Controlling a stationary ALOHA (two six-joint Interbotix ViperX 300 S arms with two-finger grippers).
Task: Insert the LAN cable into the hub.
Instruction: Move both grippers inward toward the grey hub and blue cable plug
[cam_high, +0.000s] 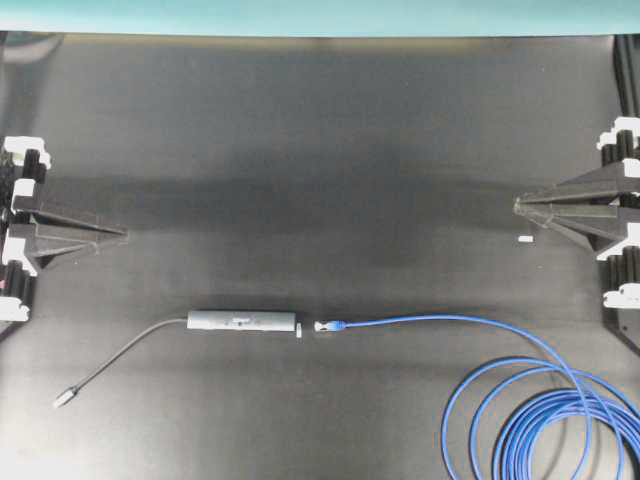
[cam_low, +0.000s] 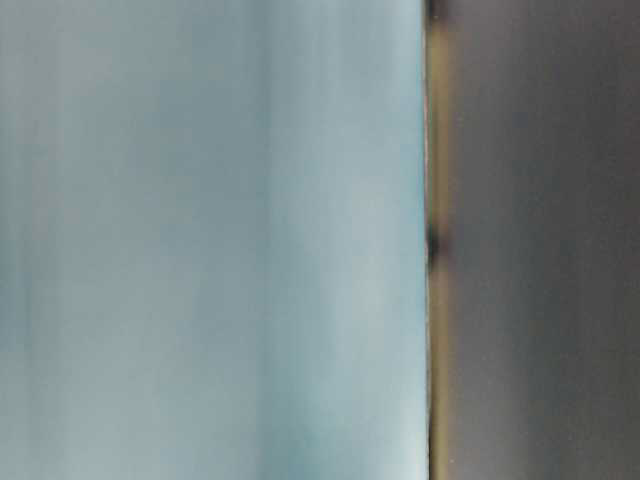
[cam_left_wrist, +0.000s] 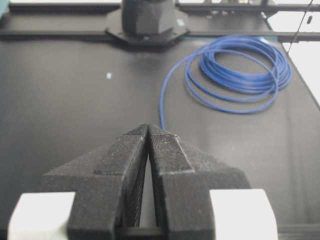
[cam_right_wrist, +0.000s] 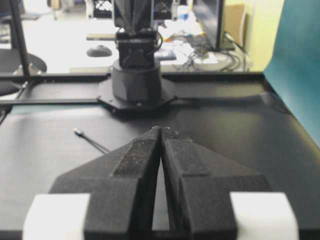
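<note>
My two arms sit parked at opposite edges of the black counter (cam_high: 320, 130), the left gripper (cam_high: 122, 236) and the right gripper (cam_high: 518, 205) each pointing inward with jaws pressed together and nothing between them. My left wrist view shows the left gripper's (cam_left_wrist: 149, 126) jaws meeting at a thin seam; my right wrist view shows the same of the right gripper (cam_right_wrist: 160, 129).

The hub (cam_high: 242, 321) lies flat across the near middle of the counter, a slim silver-grey bar with a small white marking on top. Its thin grey cable (cam_high: 125, 353) curves away to the left and ends in a small silver plug (cam_high: 64, 399).

The LAN cable (cam_high: 440, 320) lies in line with the hub: its clear plug (cam_high: 325, 325) rests just beside the hub's right end, a small gap between them, not inserted. From there the blue line runs right and winds into loose coils (cam_high: 545, 430) at the near right corner. A small white scrap (cam_high: 524, 240) lies on the counter near my right gripper. The table-level view is a blur.
</note>
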